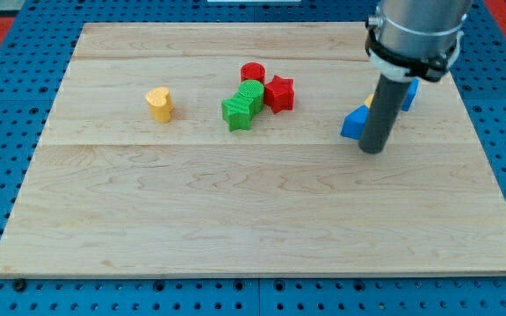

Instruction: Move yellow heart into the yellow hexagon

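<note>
**Tip parked on the right, yellow heart waiting alone on the left**

My tip [372, 149] is resting on the desk [235, 219] at the view's right, just beside a blue block [354, 124] and partly hiding the pieces behind the rod. A sliver of yellow is showing there, next to a second blue block [408, 93]; it is probably the yellow hexagon [372, 101], though the rod is covering too much to be sure. The end effector is a plain rod, so it has no jaws to spread or pinch, and it is touching no block that I can confirm.

The yellow heart [159, 103] is sitting well apart at the view's left, nothing around it. Between it and the rod, a red cylinder [252, 73], a red star [278, 93], a green cylinder [250, 92] and a green block [236, 112] are huddling together, so a straight push rightward would likely need to skirt them.
</note>
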`<control>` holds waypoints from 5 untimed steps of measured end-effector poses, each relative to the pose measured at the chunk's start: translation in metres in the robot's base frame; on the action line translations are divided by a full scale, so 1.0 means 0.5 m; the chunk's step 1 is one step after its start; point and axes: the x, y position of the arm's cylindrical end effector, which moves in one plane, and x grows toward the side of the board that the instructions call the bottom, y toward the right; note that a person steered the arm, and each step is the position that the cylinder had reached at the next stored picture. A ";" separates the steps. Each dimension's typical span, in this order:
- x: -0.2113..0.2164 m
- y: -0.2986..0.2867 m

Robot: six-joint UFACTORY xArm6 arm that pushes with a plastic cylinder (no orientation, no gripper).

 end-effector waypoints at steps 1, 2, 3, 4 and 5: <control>-0.041 -0.031; 0.005 -0.103; -0.014 -0.224; -0.056 -0.188; -0.058 -0.120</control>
